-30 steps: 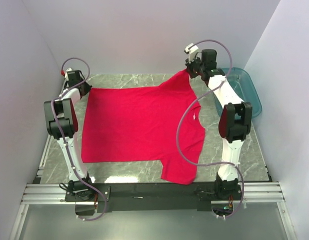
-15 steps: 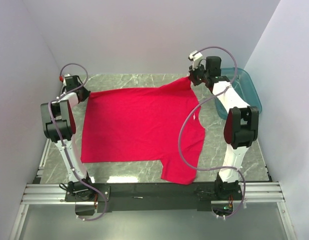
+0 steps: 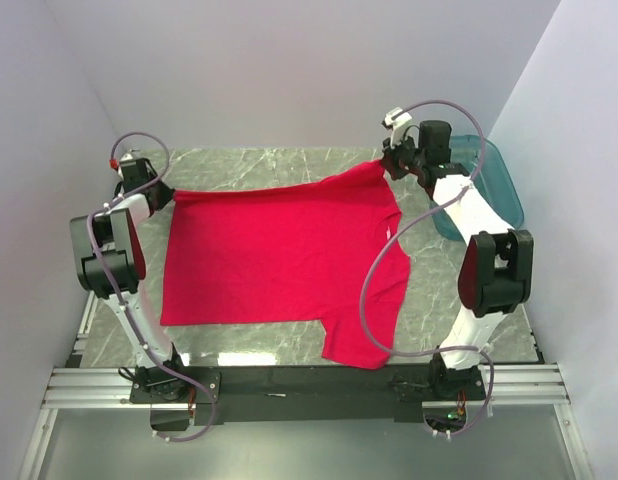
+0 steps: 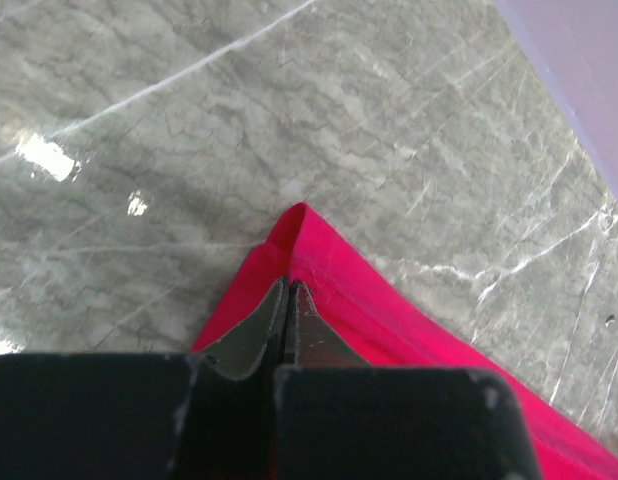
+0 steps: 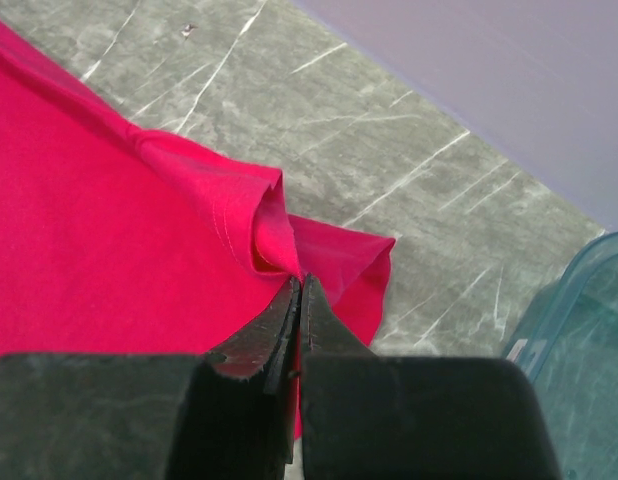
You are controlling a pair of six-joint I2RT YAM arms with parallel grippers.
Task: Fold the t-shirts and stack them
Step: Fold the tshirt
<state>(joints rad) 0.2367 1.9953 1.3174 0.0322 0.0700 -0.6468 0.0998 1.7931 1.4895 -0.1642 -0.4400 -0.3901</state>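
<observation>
Walls (image 3: 289, 70): plain pale lilac panels on three sides.
Surface (image 3: 269, 160): glossy grey marble pattern, white veins.
Light: bright glare patches (image 3: 229, 357) at the near edge.
Frame: aluminium rails (image 3: 89, 385) along the near edge.

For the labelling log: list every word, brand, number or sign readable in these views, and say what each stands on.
No text can be read in any view.
t-shirt: plain red, no print, a small white tag showing.
teal tub: small pale patch near its rim, too small and blurred to read.
table: bare marble pattern, no markings.
</observation>
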